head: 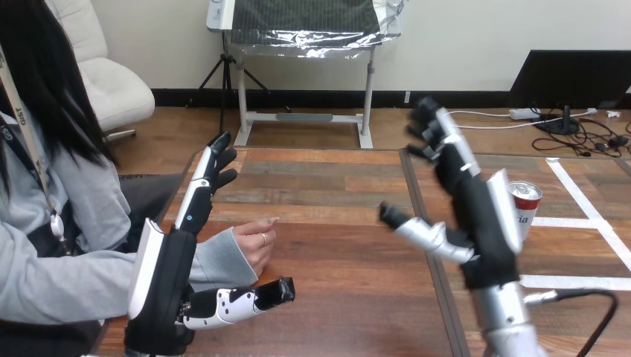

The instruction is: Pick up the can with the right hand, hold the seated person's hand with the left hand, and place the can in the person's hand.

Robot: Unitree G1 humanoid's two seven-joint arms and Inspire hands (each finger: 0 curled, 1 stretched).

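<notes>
Seemingly untouched, can [525, 204] behind right hand [480, 219], left hand [167, 271] beside person's hand [257, 245]

wall [461, 30] white, dark baseboard [312, 98] | floor [387, 126] wood | white armchair [111, 85] at left | wooden table [335, 223], white tape lines [573, 281]

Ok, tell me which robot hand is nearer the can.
Right. The right hand stands open just beside the can, partly in front of it, not gripping it. The left hand is left of the view's centre, beside the person's hand.
</notes>
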